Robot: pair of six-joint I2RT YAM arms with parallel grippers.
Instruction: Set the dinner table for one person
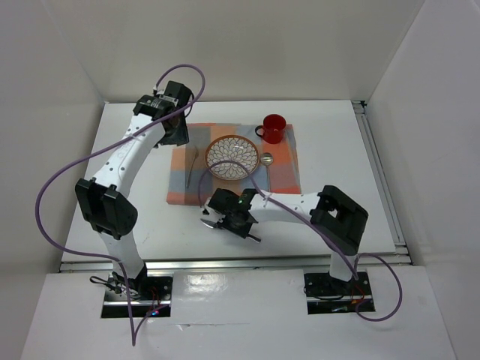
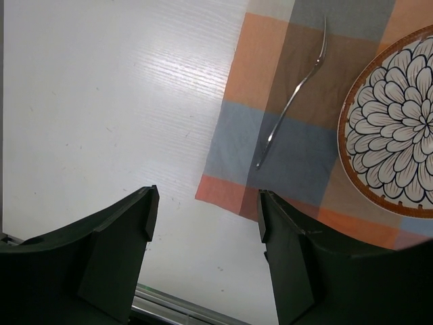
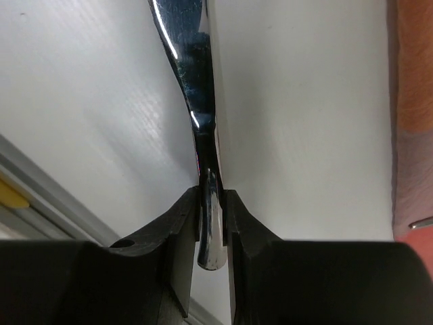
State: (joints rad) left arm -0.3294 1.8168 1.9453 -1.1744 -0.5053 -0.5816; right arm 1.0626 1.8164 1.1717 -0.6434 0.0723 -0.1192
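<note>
Near the front of the bench [image 1: 337, 187], just off the cloth [image 1: 281, 178], the right pincer [image 3: 212, 195] is pinching the handle of a shiny utensil [image 3: 193, 74]. With the handle between the jaws, it should, I judge, lift slowly and level. It can then set the piece straight on the cloth right of the plate [image 1: 232, 157], beside the spoon [image 1: 265, 159] and clear of the cup [image 1: 273, 129]. The left pincer [image 2: 206, 203] hangs spread near the fork [image 2: 291, 101], holding nothing. The utensil's far end is cut off in the wrist view but shows beside the pincer from above; it looks like a knife, but I cannot tell whether it rests on the bench.
</note>
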